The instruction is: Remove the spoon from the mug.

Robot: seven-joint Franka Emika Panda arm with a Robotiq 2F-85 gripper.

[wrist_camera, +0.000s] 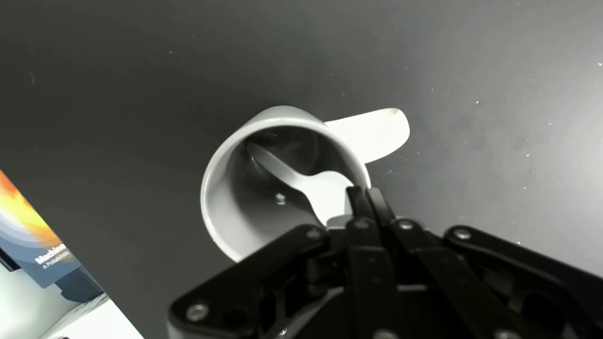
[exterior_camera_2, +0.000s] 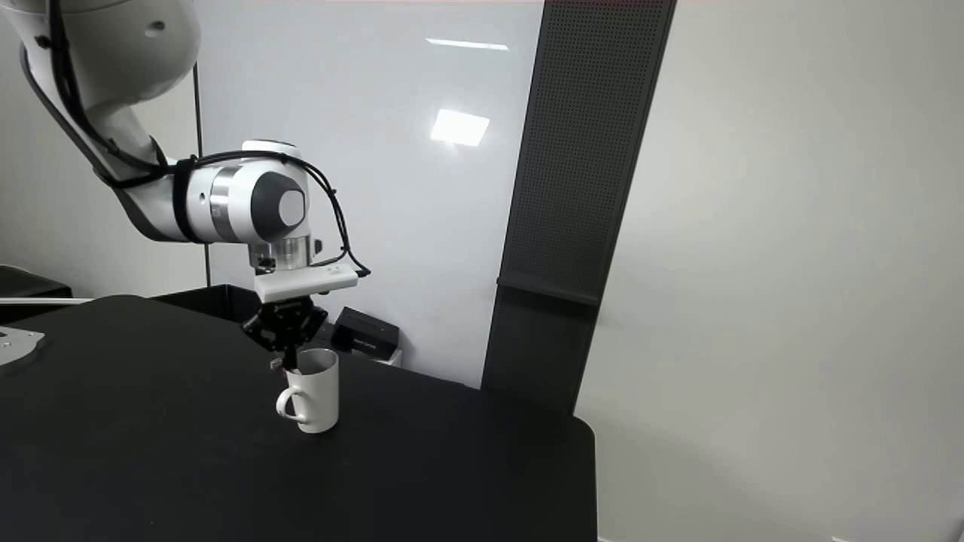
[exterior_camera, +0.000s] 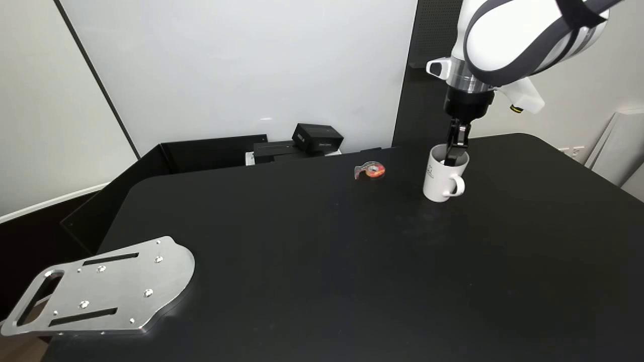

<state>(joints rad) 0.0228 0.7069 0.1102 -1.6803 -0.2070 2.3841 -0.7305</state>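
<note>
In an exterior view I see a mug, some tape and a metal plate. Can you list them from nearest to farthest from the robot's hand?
From the hand, in an exterior view:
1. The mug: right below the hand.
2. The tape: left of the mug in the picture.
3. The metal plate: far off, at the picture's lower left.

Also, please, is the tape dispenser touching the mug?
Apart: in an exterior view, a stretch of black table shows between the tape dispenser and the mug.
</note>
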